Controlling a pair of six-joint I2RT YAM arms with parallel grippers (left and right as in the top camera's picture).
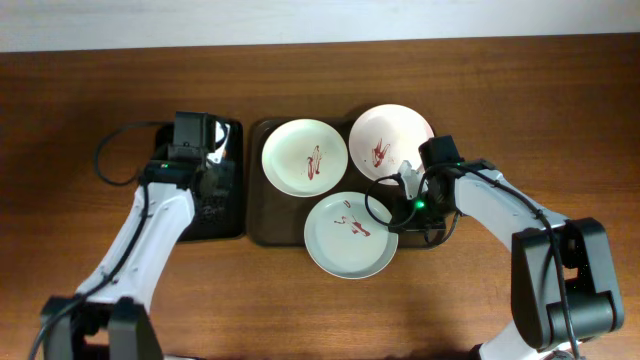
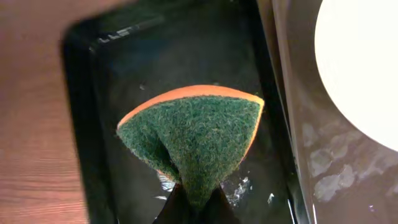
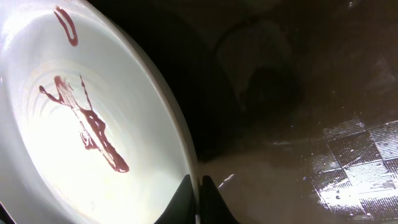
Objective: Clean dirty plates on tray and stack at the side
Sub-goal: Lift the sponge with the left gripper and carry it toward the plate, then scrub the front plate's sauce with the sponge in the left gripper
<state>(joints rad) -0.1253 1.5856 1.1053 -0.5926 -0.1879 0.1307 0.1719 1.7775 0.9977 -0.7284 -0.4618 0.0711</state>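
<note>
Over black tray (image 2: 93, 124), left gripper (image 2: 193, 210) tight on sponge (image 2: 199, 134); right gripper (image 3: 199, 198), on front plate (image 3: 143, 106).

Brown wood-grain table (image 1: 320, 320), a pale band (image 1: 320, 15) along its far edge.

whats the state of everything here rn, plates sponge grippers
front plate: dirty, red smears, overhanging brown tray front edge, rim pinched
back left plate: dirty, flat on brown tray
back right plate: dirty, flat on brown tray
sponge: folded, green side out, over black tray
left gripper: shut on sponge
right gripper: shut on front plate
</note>
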